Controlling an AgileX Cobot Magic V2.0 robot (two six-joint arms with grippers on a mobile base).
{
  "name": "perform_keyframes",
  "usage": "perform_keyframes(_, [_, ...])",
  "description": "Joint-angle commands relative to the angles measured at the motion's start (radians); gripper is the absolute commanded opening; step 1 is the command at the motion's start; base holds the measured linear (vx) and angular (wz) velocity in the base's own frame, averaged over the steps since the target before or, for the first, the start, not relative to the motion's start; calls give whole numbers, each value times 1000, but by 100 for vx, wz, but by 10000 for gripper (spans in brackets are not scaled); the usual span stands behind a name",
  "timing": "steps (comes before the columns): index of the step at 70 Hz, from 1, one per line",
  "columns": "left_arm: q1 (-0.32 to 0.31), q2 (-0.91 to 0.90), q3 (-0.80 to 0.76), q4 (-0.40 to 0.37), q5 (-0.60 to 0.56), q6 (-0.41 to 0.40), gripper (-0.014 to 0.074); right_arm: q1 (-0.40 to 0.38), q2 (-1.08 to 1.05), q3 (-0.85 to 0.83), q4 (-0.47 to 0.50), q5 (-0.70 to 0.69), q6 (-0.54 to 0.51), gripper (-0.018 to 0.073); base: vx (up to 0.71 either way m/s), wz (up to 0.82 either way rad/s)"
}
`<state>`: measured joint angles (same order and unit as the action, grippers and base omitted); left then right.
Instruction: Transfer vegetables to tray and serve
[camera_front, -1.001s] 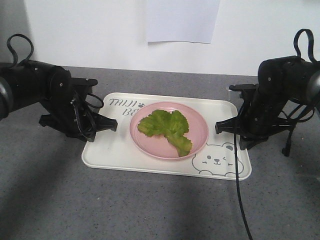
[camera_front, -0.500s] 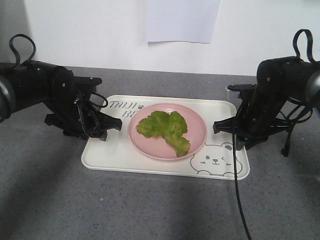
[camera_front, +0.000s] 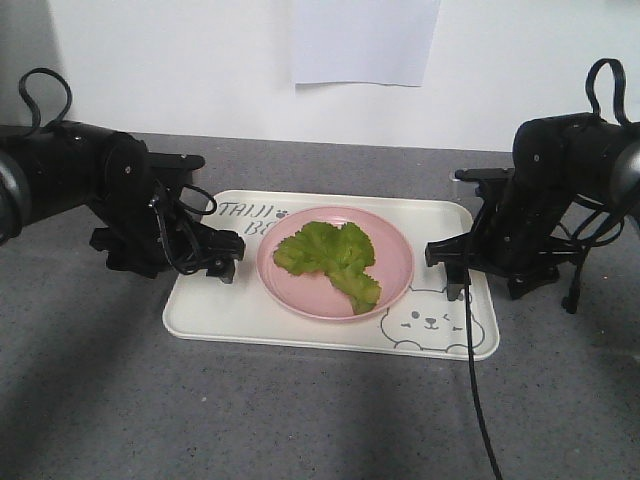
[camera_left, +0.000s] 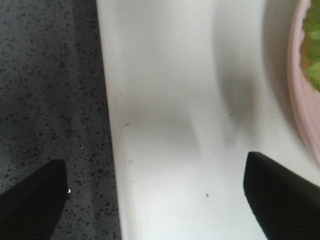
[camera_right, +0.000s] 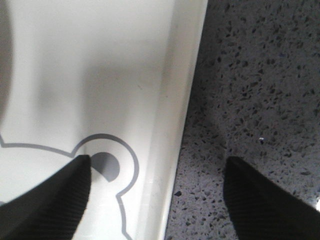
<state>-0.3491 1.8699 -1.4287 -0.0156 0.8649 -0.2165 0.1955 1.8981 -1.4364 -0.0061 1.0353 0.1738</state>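
Observation:
The vegetables, one ruffled green lettuce leaf (camera_front: 330, 255), lie on a round pink plate (camera_front: 400, 285) that stands in the middle of the cream tray (camera_front: 230, 310). My left gripper (camera_front: 222, 267) is open and low at the tray's left side. In the left wrist view the gripper (camera_left: 155, 200) straddles the tray's rim (camera_left: 112, 150), one finger (camera_left: 30, 200) over the table, the other (camera_left: 280, 195) over the tray near the plate (camera_left: 300, 110). My right gripper (camera_front: 455, 272) is open too. It (camera_right: 155, 200) straddles the right rim (camera_right: 175, 145) beside the bear print (camera_right: 107, 165).
The tray rests on a grey speckled tabletop (camera_front: 300, 420) in front of a white wall with a paper sheet (camera_front: 365, 40). A black cable (camera_front: 478, 400) runs from the right arm toward the table's front edge.
Both grippers have moved down and inward onto the tray's side rims. The tray and plate have shifted slightly to the left.

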Motion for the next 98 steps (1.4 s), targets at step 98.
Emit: perform_keyframes(98, [-4,-901,542,172,-308,-132,593,3,-1018,505,-120,-180,39,592,0,0])
